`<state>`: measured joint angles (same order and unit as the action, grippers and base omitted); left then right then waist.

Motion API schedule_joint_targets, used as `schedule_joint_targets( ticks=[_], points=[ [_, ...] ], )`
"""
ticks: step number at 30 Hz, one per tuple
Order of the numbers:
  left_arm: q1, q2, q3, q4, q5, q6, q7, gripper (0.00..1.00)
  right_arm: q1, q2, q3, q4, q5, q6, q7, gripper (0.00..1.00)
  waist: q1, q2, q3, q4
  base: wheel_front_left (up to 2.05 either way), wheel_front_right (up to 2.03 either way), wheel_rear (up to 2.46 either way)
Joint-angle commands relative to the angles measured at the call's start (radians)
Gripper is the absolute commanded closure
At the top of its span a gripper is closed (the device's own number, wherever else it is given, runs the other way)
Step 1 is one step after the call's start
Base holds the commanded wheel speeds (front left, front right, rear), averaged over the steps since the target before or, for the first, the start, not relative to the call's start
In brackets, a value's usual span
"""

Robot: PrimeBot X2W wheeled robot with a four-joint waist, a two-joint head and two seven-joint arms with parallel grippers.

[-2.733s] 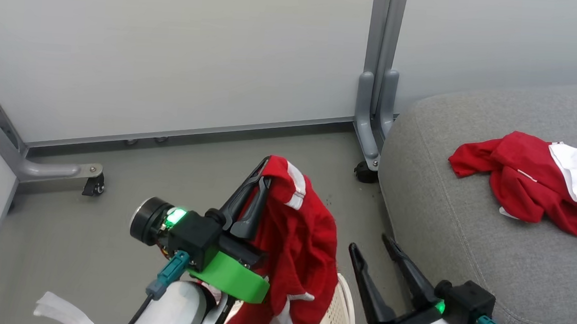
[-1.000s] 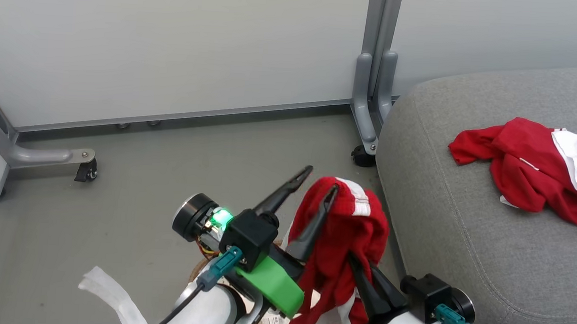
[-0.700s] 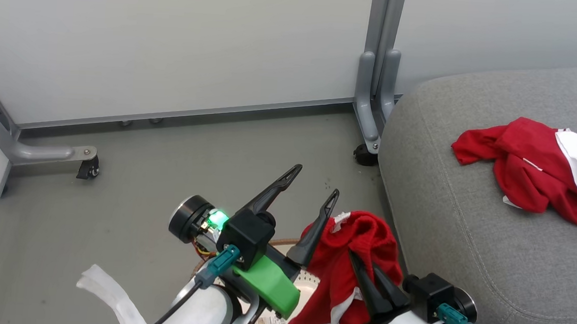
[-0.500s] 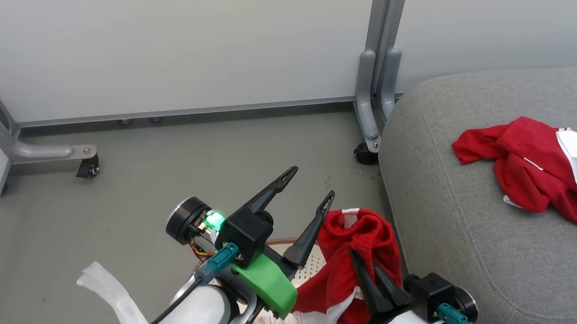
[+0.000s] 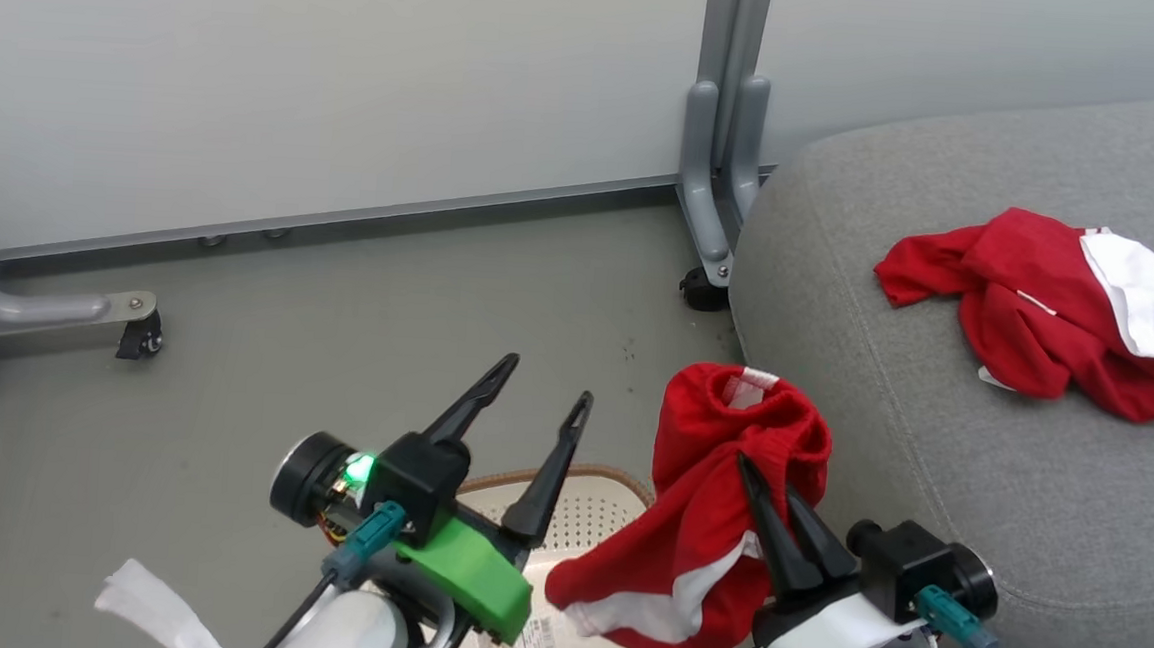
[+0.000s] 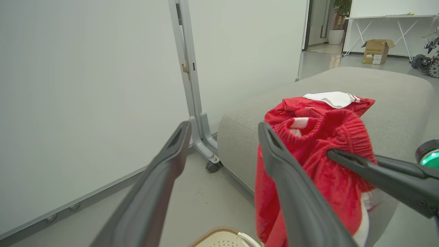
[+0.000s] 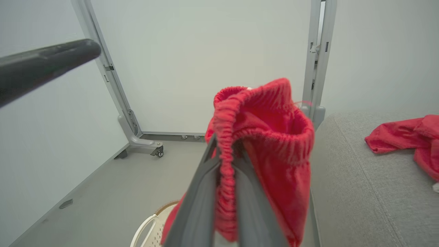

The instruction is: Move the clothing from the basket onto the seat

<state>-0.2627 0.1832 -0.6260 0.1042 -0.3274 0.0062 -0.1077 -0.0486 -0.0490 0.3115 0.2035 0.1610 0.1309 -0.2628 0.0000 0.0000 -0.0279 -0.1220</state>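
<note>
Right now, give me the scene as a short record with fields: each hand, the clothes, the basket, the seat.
left hand: open, empty, over the cream perforated plastic basket
right hand: shut on a red fabric garment with white trim, hanging in the air
already placed: a second red and white garment lies on the large light grey fabric seat

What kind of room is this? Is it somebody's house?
Probably an office or lab, not a house: pale partition walls on wheeled metal feet, with a cardboard box and a white trestle table farther back.
</note>
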Motion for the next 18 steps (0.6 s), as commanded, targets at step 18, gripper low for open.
schedule_joint_targets(
  ticks=[18],
  points=[
    [0.24,0.127,0.253,-0.088,0.027,0.027,-0.157,0.0,0.067,-0.003,-0.093,-0.24,-0.05,0.0,-0.003,1.0,0.0,0.0,0.16,-0.355,0.0,0.0,0.0]
  ],
)
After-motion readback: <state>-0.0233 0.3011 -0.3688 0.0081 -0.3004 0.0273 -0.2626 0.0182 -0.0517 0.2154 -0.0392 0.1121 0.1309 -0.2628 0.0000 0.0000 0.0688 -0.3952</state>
